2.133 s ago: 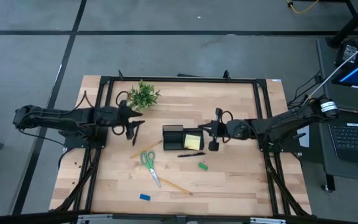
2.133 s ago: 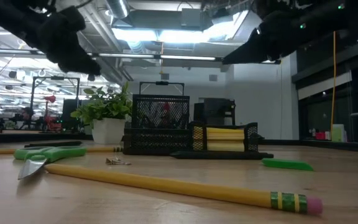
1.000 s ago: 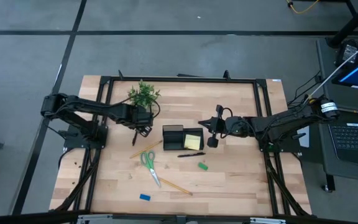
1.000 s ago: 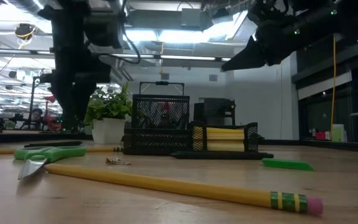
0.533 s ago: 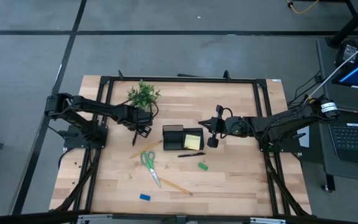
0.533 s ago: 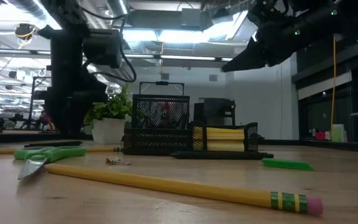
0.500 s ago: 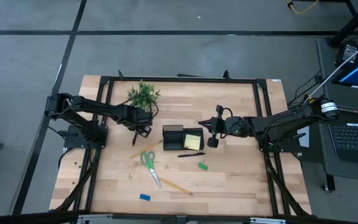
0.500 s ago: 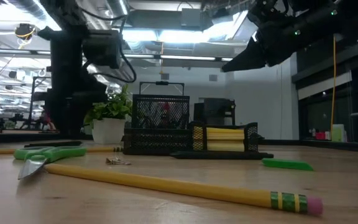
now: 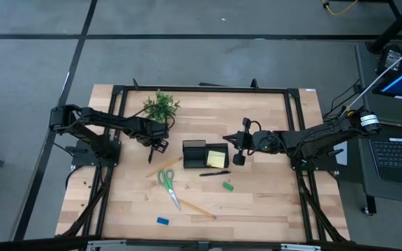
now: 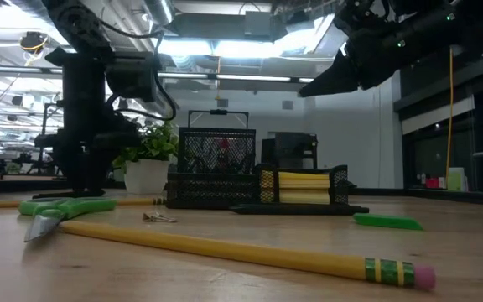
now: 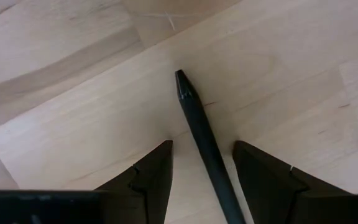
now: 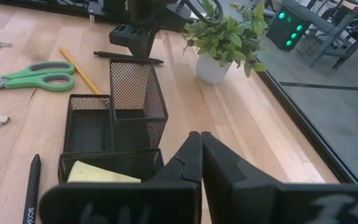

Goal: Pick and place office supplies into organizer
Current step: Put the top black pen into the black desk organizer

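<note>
Overhead, table-level, two wrist views — all share table (image 9: pixel 257 202).

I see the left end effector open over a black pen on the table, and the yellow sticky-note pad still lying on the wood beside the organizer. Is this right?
Not quite. The yellow sticky-note pad already sits inside the organizer, as the high view shows. The left end effector is indeed open over the black pen.

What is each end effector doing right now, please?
Left end effector: open, straddling a black pen on the table, not gripping it.
Right end effector: shut, empty, beside the organizer.
</note>
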`<action>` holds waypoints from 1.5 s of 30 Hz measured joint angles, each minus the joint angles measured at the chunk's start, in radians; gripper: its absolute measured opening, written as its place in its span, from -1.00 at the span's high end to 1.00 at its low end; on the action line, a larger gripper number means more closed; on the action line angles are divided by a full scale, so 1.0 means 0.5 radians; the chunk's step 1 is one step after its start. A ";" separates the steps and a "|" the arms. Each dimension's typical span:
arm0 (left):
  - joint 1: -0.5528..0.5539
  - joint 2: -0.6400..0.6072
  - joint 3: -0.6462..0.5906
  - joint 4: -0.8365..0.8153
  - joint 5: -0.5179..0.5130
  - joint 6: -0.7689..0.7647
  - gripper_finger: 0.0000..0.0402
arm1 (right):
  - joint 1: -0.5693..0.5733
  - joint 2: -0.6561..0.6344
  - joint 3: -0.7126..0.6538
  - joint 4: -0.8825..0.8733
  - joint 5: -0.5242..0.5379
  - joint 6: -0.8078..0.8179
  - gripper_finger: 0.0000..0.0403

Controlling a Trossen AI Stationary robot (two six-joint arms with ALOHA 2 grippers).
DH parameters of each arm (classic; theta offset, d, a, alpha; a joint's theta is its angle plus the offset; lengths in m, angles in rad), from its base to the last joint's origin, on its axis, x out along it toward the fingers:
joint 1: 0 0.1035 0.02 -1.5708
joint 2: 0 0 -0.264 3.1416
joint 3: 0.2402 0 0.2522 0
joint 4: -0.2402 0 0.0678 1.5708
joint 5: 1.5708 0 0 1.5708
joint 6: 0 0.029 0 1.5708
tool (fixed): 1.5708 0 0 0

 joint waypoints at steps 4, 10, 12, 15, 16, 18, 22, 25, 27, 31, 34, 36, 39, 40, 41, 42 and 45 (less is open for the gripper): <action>0.000 0.002 0.000 -0.002 0.004 -0.027 0.16 | 0.000 0.000 0.000 0.000 0.000 0.000 0.96; -0.005 0.004 -0.001 0.007 0.003 0.056 0.26 | 0.000 0.000 0.000 0.001 0.000 0.000 0.96; -0.005 0.004 0.000 0.013 0.005 0.069 0.34 | 0.000 0.000 0.000 0.001 0.000 0.000 0.96; -0.005 0.005 0.000 0.019 0.005 0.074 0.45 | 0.000 0.000 0.000 0.001 0.000 0.000 0.96; -0.005 0.005 0.000 0.022 0.007 0.090 0.48 | 0.000 0.000 0.000 0.001 0.000 0.000 0.96; -0.005 0.005 0.000 0.026 0.011 0.160 0.54 | 0.001 0.000 0.000 0.001 0.000 0.000 0.96; -0.005 0.006 0.000 0.034 0.016 0.289 0.63 | 0.001 0.000 0.000 0.001 0.000 0.000 0.96; -0.005 0.006 0.000 0.039 0.018 0.409 0.70 | 0.001 0.000 0.000 0.001 0.000 0.000 0.96; -0.006 0.007 0.000 0.043 0.018 0.475 0.74 | 0.001 0.000 0.000 0.001 0.000 0.000 0.96; -0.006 0.007 0.000 0.045 0.017 0.542 0.81 | 0.001 0.000 0.000 0.001 0.000 0.000 0.96; -0.005 0.007 -0.001 0.043 0.015 0.544 0.82 | 0.001 0.000 0.000 0.001 0.000 0.000 0.96; -0.005 0.007 -0.001 0.043 0.014 0.544 0.82 | 0.001 0.000 0.000 0.001 0.000 0.000 0.96; -0.006 0.007 -0.001 0.047 0.014 0.599 0.80 | 0.001 0.000 0.000 0.001 0.000 0.000 0.96; -0.006 0.006 -0.001 0.051 0.014 0.626 0.80 | 0.001 0.000 0.000 0.001 0.000 0.000 0.96; -0.006 0.002 -0.002 0.058 0.015 0.653 0.80 | 0.001 0.000 0.000 0.001 0.000 0.000 0.96; -0.006 -0.001 -0.004 0.065 0.018 0.682 0.80 | 0.001 0.000 0.000 0.001 0.000 0.000 0.96; -0.014 -0.012 0.011 0.061 0.024 0.767 0.83 | 0.001 0.000 0.000 0.001 0.000 -0.001 0.96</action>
